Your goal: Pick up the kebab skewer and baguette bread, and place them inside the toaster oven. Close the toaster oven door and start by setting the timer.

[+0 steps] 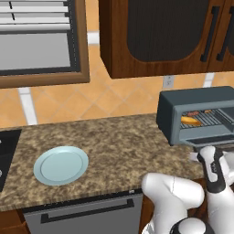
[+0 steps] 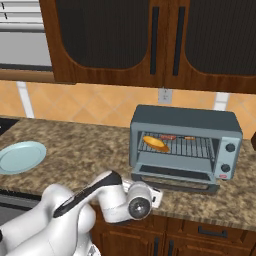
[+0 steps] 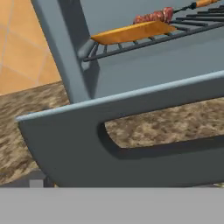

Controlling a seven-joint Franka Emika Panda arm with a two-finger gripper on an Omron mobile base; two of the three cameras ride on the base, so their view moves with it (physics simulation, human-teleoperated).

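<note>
Right base view showed the toaster oven (image 2: 185, 120) sitting on the speckled brown worktop (image 2: 85, 145), under the dark wooden cabinets (image 2: 125, 40). Its front was open, and the toaster oven door (image 2: 172, 181) lay folded down flat in front of it. Inside, on the wire rack (image 2: 192, 147), the baguette bread (image 2: 155, 143) lay at the left side. The kebab skewer (image 2: 176, 137) lay just behind it, reaching toward the right. Two round knobs (image 2: 230, 148) sat on the right side of the oven front, one above the other.

The robot's white arm (image 2: 100, 197) was bent low in front of the worktop, and its end pointed at the folded-down door. The claw itself was partly hidden behind the arm, so the pictures showed only a little of its fingers. They stood spread wide, let go, and nothing was in them.

Hand view looked from very close at the door (image 3: 131, 144) and its long handle slot, with the worktop (image 3: 166, 129) seen through the slot. Above that, the golden bread (image 3: 131, 31) lay on the rack, with the red meat chunks of the skewer (image 3: 154, 16) right behind it.

Left base view showed a pale blue plate (image 1: 61, 165) on the worktop (image 1: 119, 141), well apart from the oven (image 1: 196, 114) on the right. A window (image 1: 39, 39) with a wooden frame hung on the wall at the upper left.
</note>
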